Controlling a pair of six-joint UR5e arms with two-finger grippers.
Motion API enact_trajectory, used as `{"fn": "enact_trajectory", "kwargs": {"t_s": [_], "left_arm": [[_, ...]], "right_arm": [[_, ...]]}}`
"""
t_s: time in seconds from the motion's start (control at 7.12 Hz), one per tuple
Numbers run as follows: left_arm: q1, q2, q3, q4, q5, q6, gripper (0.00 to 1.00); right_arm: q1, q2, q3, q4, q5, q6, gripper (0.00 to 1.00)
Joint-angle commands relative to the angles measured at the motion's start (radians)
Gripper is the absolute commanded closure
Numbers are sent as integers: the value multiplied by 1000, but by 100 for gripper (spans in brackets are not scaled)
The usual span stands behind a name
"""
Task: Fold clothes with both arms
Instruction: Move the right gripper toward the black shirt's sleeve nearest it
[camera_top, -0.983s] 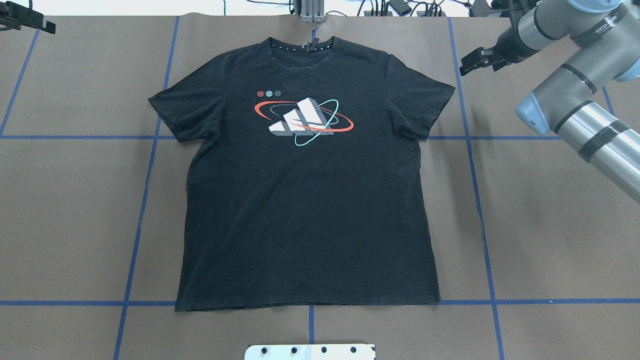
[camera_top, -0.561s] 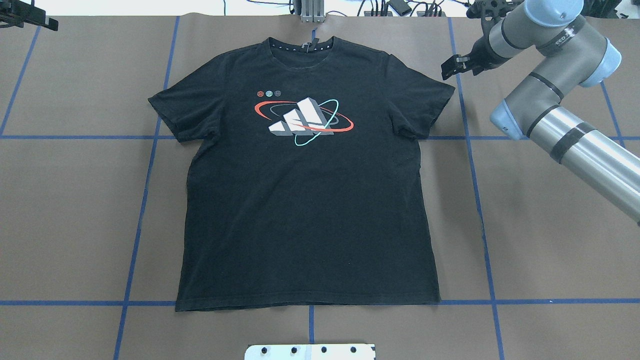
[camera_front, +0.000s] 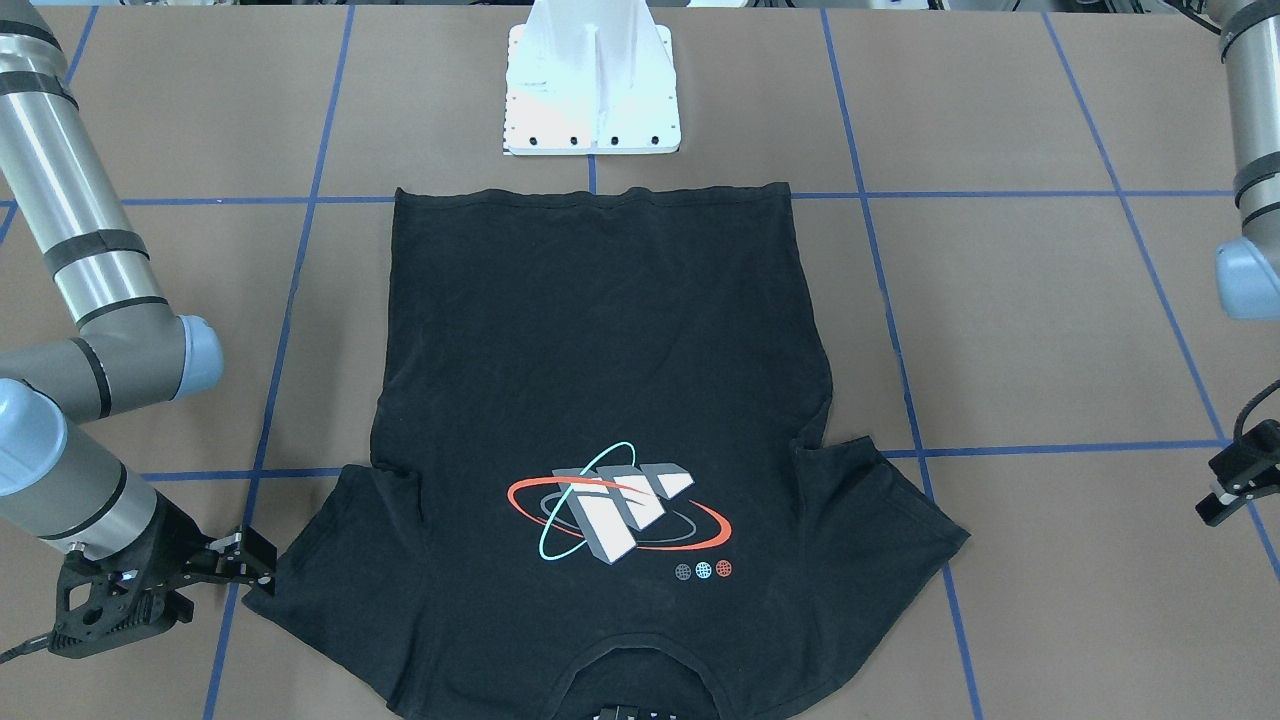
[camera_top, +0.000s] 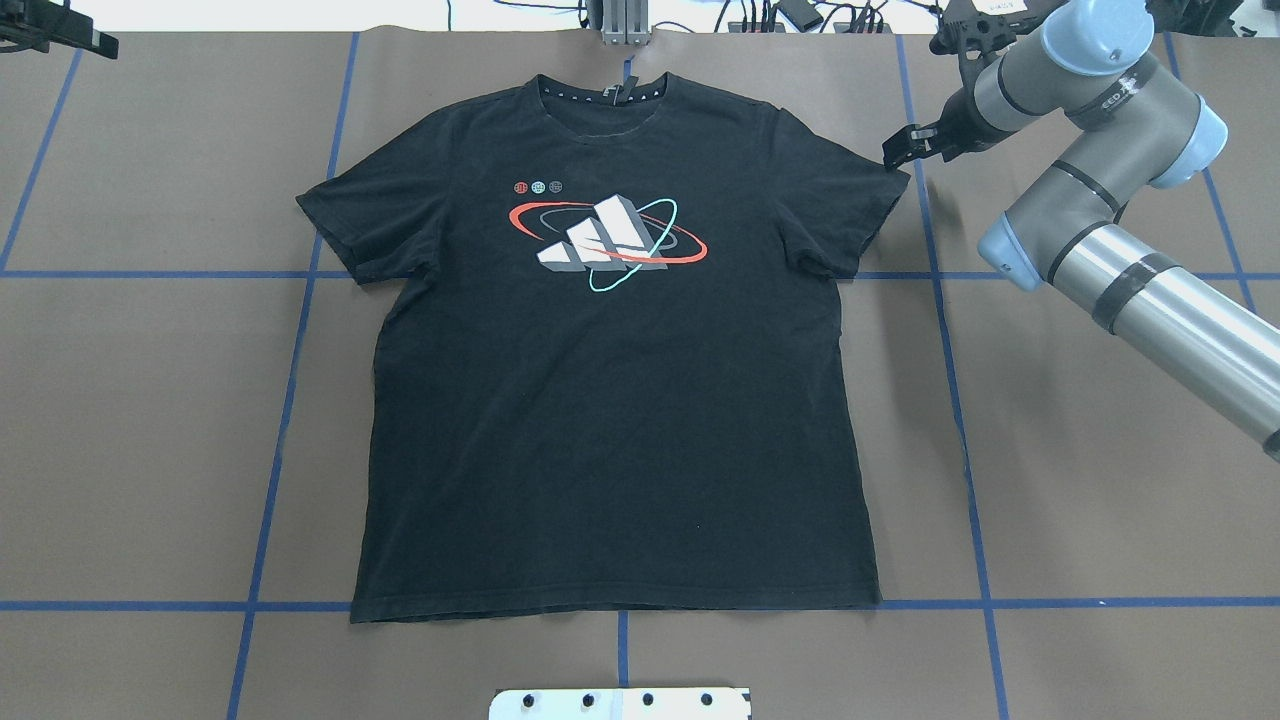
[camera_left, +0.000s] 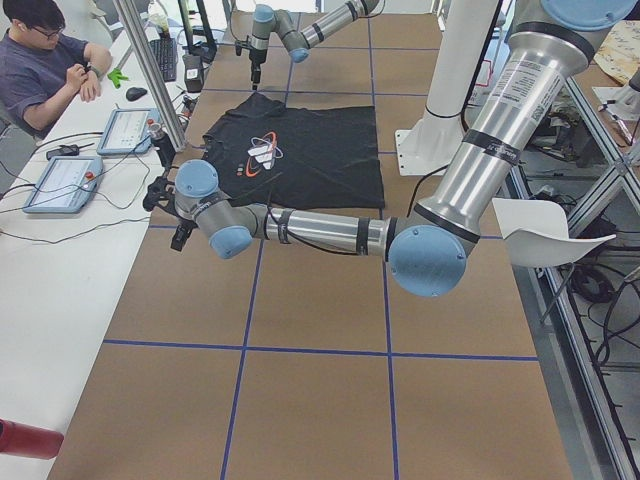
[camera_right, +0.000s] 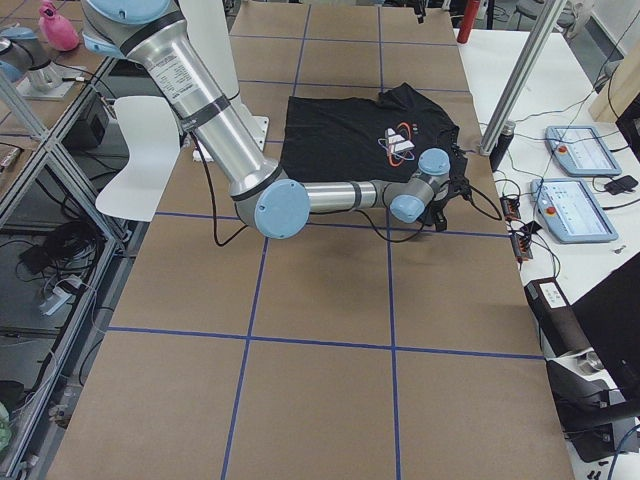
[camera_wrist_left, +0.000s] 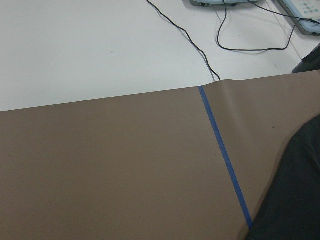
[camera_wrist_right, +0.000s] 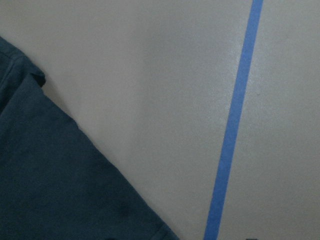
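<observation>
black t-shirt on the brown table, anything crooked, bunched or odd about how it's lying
Nothing stands out. The black cotton T-shirt lies flat and logo-up on the brown paper-covered table, with both sleeves spread and the hem straight. The right gripper sits at one sleeve's tip.

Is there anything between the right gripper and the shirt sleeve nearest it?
Nothing visible. The right gripper sits just off the edge of the T-shirt at its sleeve. Only bare brown table paper and a blue tape line lie there. The right wrist view shows the same: cloth, paper, tape.
</observation>
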Motion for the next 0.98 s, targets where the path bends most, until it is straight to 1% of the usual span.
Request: {"fn": "enact_trajectory", "kwargs": {"t_s": [0.0, 0.14, 0.42, 0.84], "left_arm": [[0, 0, -2, 0, 1, 0, 1], [0, -5, -2, 0, 0, -6, 1], [0, -6, -3, 0, 0, -20, 1], [0, -8, -5, 0, 0, -22, 1]], "right_arm": [[-12, 9, -31, 10, -1, 1, 19], [-20, 10, -32, 10, -1, 1, 28], [-23, 9, -32, 9, -1, 1, 35], [-26, 9, -41, 7, -1, 1, 39]]}}
